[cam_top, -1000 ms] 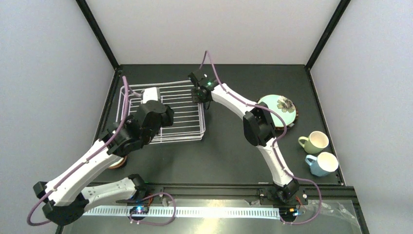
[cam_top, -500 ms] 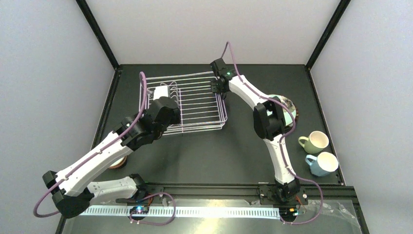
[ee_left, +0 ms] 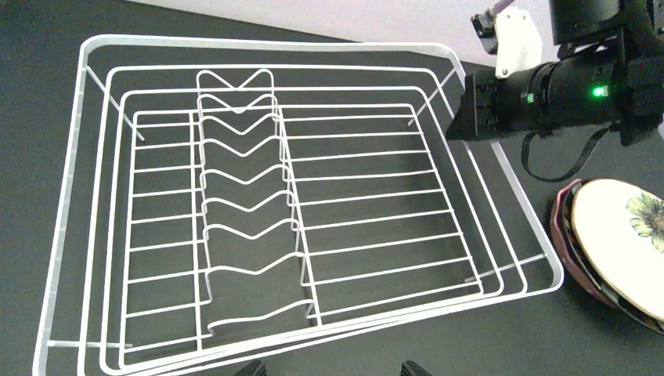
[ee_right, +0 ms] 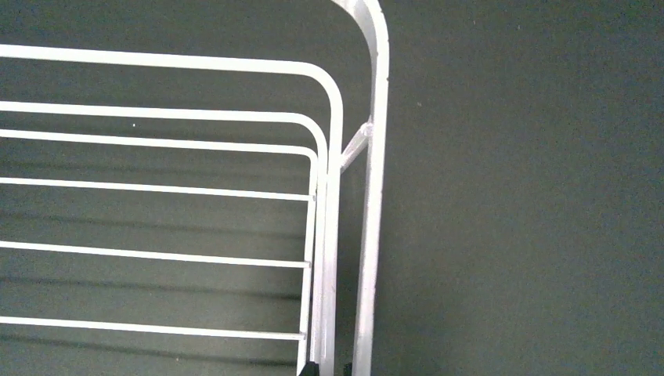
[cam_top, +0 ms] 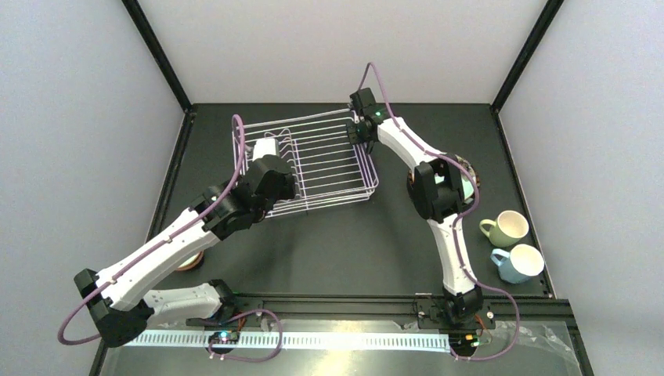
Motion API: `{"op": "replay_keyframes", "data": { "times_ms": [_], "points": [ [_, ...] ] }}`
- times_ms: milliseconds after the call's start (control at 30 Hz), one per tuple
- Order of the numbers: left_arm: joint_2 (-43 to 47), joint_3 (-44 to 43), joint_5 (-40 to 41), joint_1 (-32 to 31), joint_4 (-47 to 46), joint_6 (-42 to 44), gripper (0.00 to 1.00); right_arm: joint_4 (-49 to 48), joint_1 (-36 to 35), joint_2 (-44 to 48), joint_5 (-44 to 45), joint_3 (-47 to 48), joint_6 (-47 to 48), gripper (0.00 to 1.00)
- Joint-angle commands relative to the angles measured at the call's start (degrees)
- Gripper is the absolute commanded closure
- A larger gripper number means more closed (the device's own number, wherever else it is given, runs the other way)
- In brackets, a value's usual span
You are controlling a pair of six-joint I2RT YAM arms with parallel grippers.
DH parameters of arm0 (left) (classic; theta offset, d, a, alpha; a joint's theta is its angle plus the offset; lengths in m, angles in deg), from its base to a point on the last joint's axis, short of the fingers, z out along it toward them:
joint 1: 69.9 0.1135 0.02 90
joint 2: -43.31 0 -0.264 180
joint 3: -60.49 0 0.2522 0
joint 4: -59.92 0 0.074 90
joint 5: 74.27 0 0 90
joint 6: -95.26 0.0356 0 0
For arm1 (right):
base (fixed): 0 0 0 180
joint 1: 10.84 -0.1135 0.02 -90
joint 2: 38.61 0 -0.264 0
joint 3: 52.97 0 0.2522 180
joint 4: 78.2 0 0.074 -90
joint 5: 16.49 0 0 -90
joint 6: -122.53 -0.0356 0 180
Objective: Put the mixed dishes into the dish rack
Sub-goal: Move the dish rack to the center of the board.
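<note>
While two white robot arms reach over a black table (cam_top: 337, 243), a white wire dish rack (cam_top: 321, 160) sits on the far middle of it, turned slightly askew. The rack holds no dishes, and a row of wavy divider wires (ee_left: 247, 204) runs down its middle.

The left arm (cam_top: 168, 251) stretches from the near left to the rack's near left corner. The right arm (cam_top: 446, 227) bends up from the near right to the rack's far right corner.

A mint-green flowered plate (ee_left: 618, 235) with a dark rim lies on the table just right of the rack, largely hidden by the right arm in the overhead view. Nearer the right edge stand a pale green mug (cam_top: 505, 229) and, just in front of it, a light blue mug (cam_top: 518, 263), both upright. A small bowl (cam_top: 190, 262) near the left edge shows only partly beneath the left arm.

The left gripper (ee_left: 333, 368) hangs above the rack's near rim with its fingers spread wide, touching nothing. The right gripper (ee_right: 327, 368) has its fingertips drawn close together, pinching the rack's side wires near that corner.
</note>
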Motion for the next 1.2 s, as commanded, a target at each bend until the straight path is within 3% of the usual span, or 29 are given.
{"op": "replay_keyframes", "data": {
  "times_ms": [0, 467, 900, 1167],
  "points": [
    [-0.35, 0.93, -1.17, 0.24, -1.44, -1.81, 0.01, -4.83, 0.53, -0.84, 3.03, 0.23, 15.08, 0.97],
    [0.01, 2.51, -4.42, 0.27, -1.42, -4.97, 0.01, -5.92, 2.74, -4.43, -3.00, 4.73, 24.12, 0.96],
    [-1.46, 3.34, -6.05, 0.24, -1.40, -6.19, 0.01, -4.87, 4.73, -9.58, -6.28, 10.45, 24.69, 0.94],
    [-2.27, 3.40, -6.63, 0.24, -1.66, -6.89, 0.01, -5.56, 6.61, -9.04, -10.52, 7.85, 26.33, 0.93]
  ]
}}
